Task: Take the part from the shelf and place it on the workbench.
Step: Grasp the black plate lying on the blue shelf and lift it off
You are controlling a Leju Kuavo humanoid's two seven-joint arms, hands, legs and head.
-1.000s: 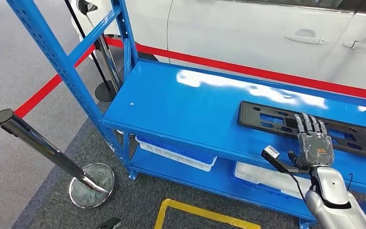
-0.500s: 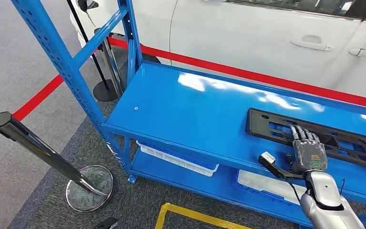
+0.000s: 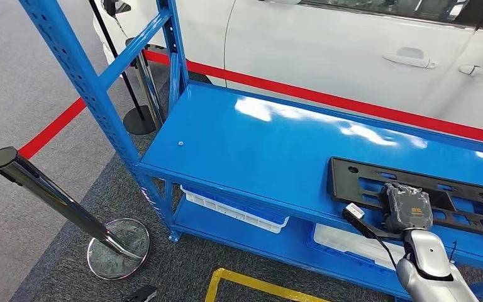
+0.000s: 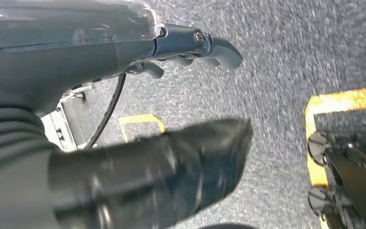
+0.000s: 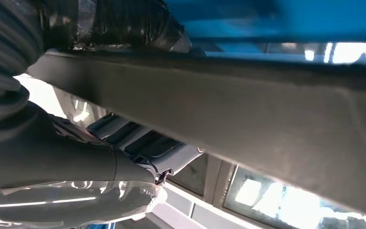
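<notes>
A long black plastic part [image 3: 471,202] with cut-outs is tilted, its near edge raised off the blue shelf board [image 3: 258,145], at its right end near the front edge. My right hand [image 3: 406,208] sits on the part's near rail, fingers curled down over it. In the right wrist view the part's rail [image 5: 267,119] runs as a grey bar between the thumb and the fingers [image 5: 138,143] of that hand. My left hand [image 4: 186,52] hangs over the grey carpet, fingers apart, holding nothing.
A blue upright [image 3: 82,75] stands at the shelf's left front corner. A chrome stanchion post [image 3: 53,195] with a round base [image 3: 116,247] stands on the floor at the left. White bins [image 3: 233,204] sit on the lower shelf. A white car [image 3: 352,44] is behind; yellow floor tape [image 3: 251,282] lies below.
The right hand's fingers lay stretched flat across the part; now they are curled down around its near rail. The view has shifted a little.
</notes>
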